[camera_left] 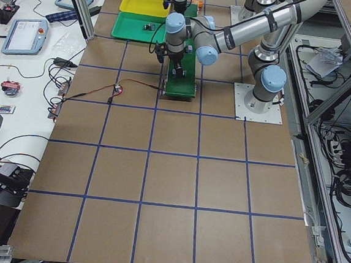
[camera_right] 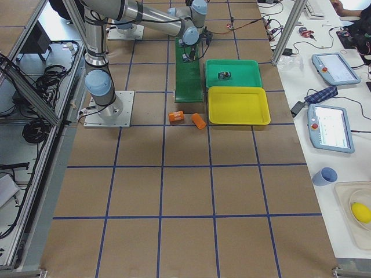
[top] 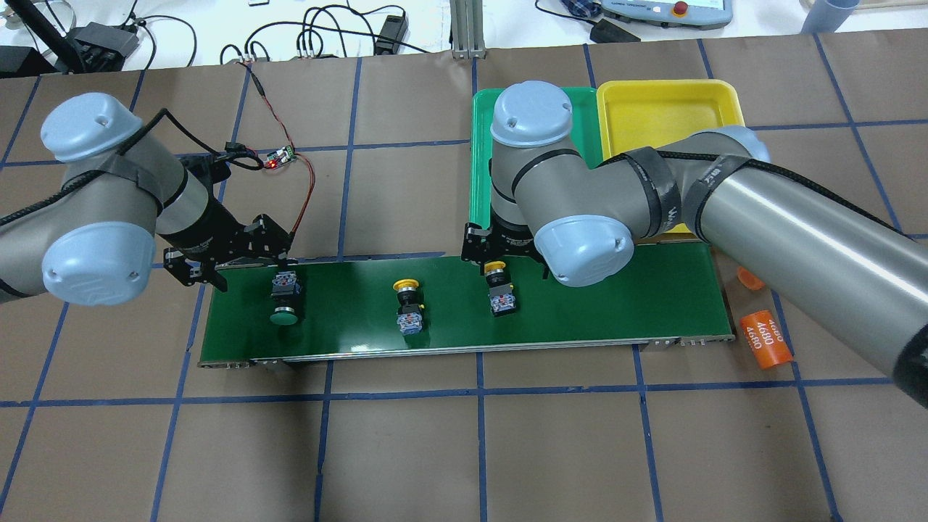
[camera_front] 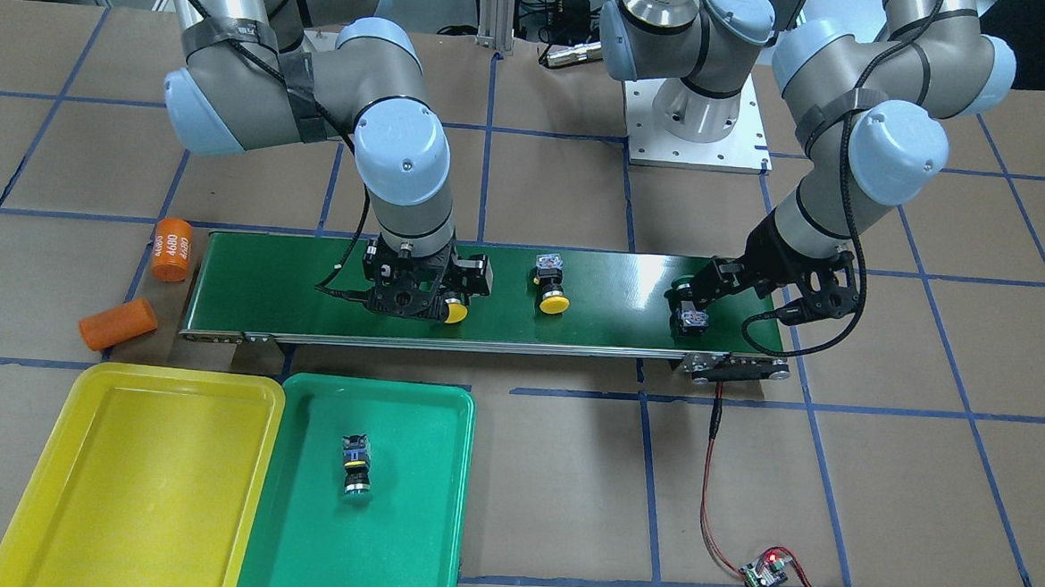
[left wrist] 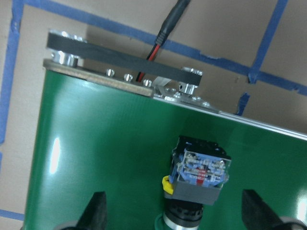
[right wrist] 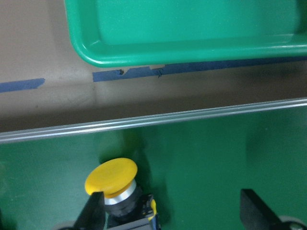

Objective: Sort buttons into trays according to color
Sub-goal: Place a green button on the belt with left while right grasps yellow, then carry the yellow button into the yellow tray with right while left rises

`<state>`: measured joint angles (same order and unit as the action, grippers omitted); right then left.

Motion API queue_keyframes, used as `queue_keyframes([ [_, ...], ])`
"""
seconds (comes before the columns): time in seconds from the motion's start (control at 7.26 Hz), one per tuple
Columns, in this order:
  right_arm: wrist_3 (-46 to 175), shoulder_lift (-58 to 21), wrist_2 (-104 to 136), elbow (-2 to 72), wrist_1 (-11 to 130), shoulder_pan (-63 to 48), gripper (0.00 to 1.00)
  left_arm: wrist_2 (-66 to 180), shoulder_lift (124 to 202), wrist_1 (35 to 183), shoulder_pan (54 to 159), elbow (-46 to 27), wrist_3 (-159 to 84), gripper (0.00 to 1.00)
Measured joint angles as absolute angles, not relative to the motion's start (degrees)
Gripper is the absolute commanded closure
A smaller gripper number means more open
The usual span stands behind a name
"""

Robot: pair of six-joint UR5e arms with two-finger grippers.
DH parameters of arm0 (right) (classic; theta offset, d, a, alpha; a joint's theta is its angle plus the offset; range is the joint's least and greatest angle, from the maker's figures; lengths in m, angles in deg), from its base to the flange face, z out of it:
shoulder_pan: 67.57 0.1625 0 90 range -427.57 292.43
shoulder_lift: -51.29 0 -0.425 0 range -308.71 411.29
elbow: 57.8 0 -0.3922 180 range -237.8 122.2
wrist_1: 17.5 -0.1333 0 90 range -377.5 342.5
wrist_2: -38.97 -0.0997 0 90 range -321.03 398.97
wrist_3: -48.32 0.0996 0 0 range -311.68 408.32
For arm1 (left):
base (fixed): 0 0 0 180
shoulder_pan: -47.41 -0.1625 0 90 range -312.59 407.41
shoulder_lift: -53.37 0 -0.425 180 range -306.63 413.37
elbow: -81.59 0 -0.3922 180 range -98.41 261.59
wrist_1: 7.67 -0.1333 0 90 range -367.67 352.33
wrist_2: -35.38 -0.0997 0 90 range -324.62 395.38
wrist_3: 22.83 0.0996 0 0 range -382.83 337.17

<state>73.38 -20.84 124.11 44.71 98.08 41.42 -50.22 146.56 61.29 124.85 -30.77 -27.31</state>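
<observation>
Broadly, a brown table point(camera_front: 923, 493) gridded with blue tape carries a long dark-green conveyor belt point(camera_front: 612, 289). Between the belt and the front-facing camera, the yellow tray point(camera_front: 146, 480) and the green tray point(camera_front: 403, 520) lie side by side with their rims touching.

The left arm point(camera_front: 889, 125) reaches down to the belt's wired end and the right arm point(camera_front: 387, 143) to the part nearest the trays.

The left gripper point(left wrist: 175, 213) has its jaws spread wide on either side of a green-capped button point(top: 284, 297) lying on the belt, clear of both fingers and gripping nothing. The right gripper point(right wrist: 175, 211) is likewise wide apart and holds nothing. A yellow-capped button point(top: 500, 290) lies on the belt just beside one finger, and whether they touch is unclear.

A second yellow-capped button point(top: 407, 304) lies on the belt between the two grippers. A fourth button point(camera_front: 355, 464) lies on its side in the green tray.

Two orange cylinders, one printed "4680" point(camera_front: 172, 248) and one plain point(camera_front: 117, 323), lie off the belt's end by the yellow tray. A small circuit board point(camera_front: 763, 574) shows a red light.
</observation>
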Motion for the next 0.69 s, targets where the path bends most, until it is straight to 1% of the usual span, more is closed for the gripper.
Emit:
queue_keyframes([
  [0.14, 74.2, -20.4, 123.1, 44.8, 97.9, 41.6, 0.00, -50.5, 146.6, 64.8, 123.8, -26.0, -25.2, 0.00],
  [0.28, 74.5, -20.2, 123.3, 45.2, 97.5, 41.7, 0.42, -51.6, 146.6, 70.1, 122.7, -20.3, -22.3, 0.00],
  [0.41, 74.4, -20.1, 124.4, 46.1, 97.3, 41.7, 0.92, -53.2, 146.5, 76.2, 122.4, -14.8, -21.2, 0.00],
  [0.55, 74.0, -20.2, 126.0, 46.7, 97.2, 41.7, 1.00, -54.3, 146.1, 80.5, 123.6, -11.2, -22.6, 0.00],
  [0.69, 73.9, -20.2, 127.3, 46.9, 97.2, 41.6, 1.00, -54.9, 145.5, 82.2, 127.2, -9.9, -27.1, 0.00],
])
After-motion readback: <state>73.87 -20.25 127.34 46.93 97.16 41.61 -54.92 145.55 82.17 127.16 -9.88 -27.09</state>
